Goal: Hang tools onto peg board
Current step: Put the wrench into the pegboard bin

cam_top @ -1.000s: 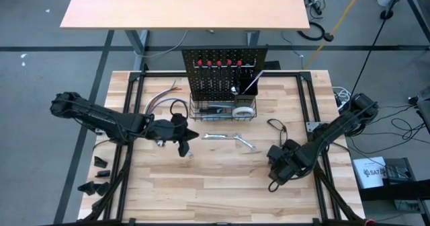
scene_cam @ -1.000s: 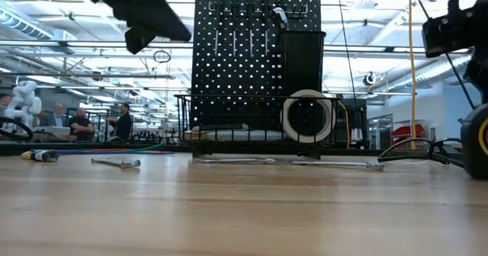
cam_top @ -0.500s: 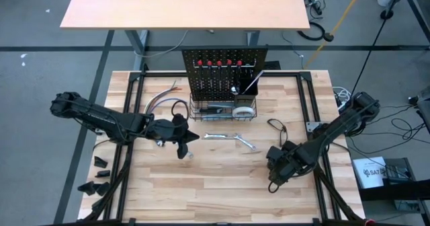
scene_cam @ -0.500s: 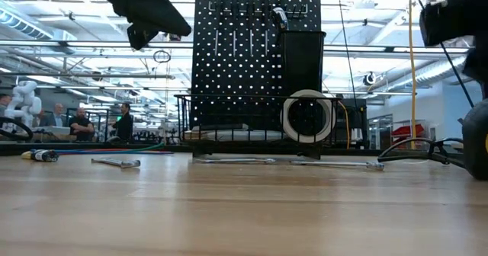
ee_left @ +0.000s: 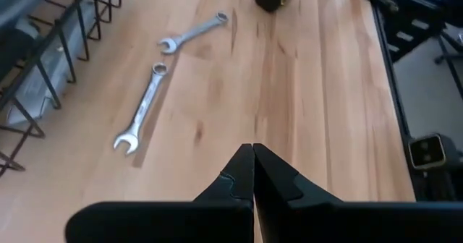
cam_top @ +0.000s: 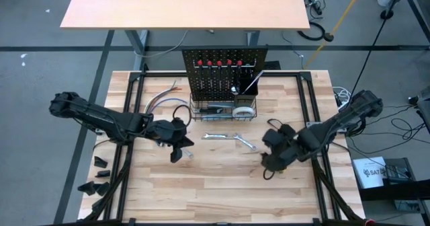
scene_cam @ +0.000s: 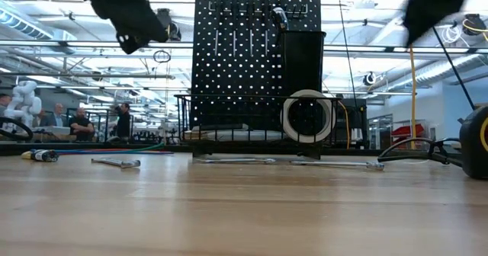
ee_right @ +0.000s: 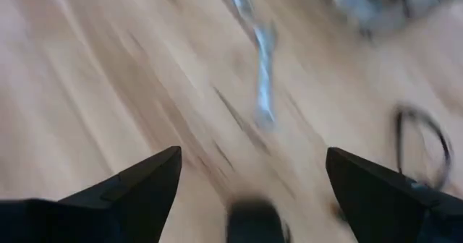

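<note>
In the lower middle of the high view, the right gripper point(cam_top: 269, 164) hangs over a black-and-yellow tape measure on the table, its arm stretched in low from the right edge and bent at the elbow; its jaws stand spread wide with nothing between them. Left of centre, the left gripper point(cam_top: 176, 152) reaches in from the left edge on a long, nearly straight arm, jaws pressed together and empty. Between the two, slightly higher in the frame, two silver wrenches point(cam_top: 230, 138) lie flat on the wood. Beyond them, at upper centre, the peg board point(cam_top: 225, 74) stands upright, with a white tape roll point(cam_top: 244, 109) in its wire basket point(cam_top: 201, 114).
</note>
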